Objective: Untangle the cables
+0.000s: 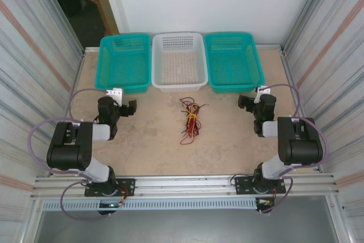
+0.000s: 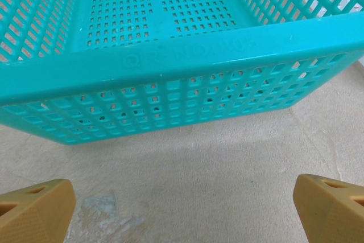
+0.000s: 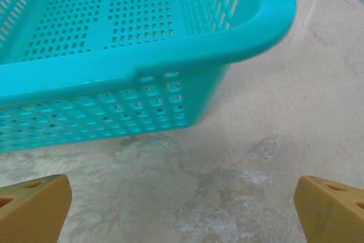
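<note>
Barely separable cables (image 1: 190, 120), one tangled clump.

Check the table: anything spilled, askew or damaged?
Nothing stands out. The cables lie in one tangled bundle in front of the white basket, which sits upright between the left teal basket and the right teal basket.

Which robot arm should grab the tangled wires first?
Nearly even, but probably right. The cables lie in the middle, and the right gripper sits a touch nearer them than the left gripper. Both grippers are open and empty.
</note>
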Robot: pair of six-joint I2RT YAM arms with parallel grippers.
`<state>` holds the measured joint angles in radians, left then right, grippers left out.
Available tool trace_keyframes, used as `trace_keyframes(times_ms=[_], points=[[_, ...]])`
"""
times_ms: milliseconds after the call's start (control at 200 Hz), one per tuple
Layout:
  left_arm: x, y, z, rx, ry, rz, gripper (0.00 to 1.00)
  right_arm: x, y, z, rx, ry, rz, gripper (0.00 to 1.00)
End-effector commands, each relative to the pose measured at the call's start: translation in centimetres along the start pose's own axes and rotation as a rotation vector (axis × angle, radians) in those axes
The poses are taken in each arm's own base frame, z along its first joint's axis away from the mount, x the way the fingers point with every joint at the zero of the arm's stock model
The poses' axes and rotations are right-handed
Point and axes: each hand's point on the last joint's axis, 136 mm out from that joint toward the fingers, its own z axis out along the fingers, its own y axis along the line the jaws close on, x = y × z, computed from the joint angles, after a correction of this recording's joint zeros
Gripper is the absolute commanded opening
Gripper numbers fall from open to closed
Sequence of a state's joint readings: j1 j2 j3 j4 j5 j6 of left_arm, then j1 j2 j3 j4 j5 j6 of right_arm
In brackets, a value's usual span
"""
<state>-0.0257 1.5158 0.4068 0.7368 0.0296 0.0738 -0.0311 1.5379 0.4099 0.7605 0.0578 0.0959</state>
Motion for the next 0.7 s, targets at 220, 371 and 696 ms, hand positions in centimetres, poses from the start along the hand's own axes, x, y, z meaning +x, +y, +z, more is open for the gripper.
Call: trace_keyframes(times_ms=[220,371,696], points=[[-7.7,4.4,-6.5,-0.324,0.025,-0.411,0.95,-6.6,-2.1,-10.0,0.236,-0.008,0.216,0.99],[-8.5,-0.3,-8.9,-0.229,0.003,-0.463,0.93,-3.5,-3.7,-14.6,0.296,0.088,0.569,0.99],[-11.5,-10.7,-11.3,0.133,0.063,-0.352,0.84,-3.1,1.9,-19.7,0.541,0.287,0.282,1.00]])
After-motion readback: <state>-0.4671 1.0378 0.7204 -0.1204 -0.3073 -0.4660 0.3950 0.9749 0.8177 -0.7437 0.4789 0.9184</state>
